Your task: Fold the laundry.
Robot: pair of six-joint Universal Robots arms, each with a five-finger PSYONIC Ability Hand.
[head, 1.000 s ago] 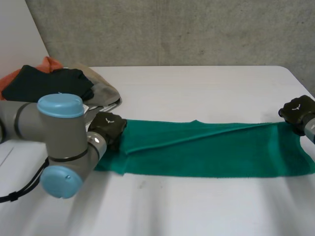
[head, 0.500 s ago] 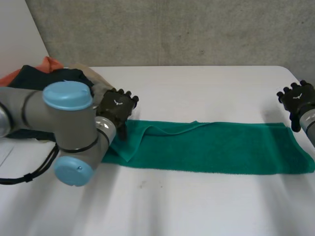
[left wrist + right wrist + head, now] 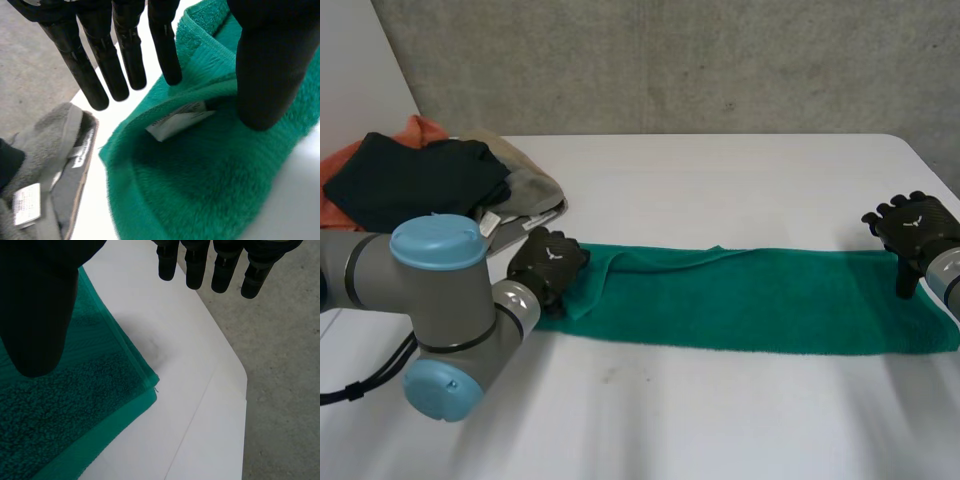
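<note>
Green towel (image 3: 750,305) lies as a long folded strip across the table (image 3: 720,420). Left hand (image 3: 548,268) at its left end, fingers straight, thumb apparently touching cloth. Right hand (image 3: 912,225) above its right end, fingers released. Clothes pile (image 3: 420,180) sits at the far left corner.

Beyond the towel (image 3: 750,300), bare table (image 3: 720,180) gives us free passage, and so does the strip on its near side. Just off the towel's left end a clothes pile (image 3: 430,185) blocks our way, close beside our left hand (image 3: 548,268).
</note>
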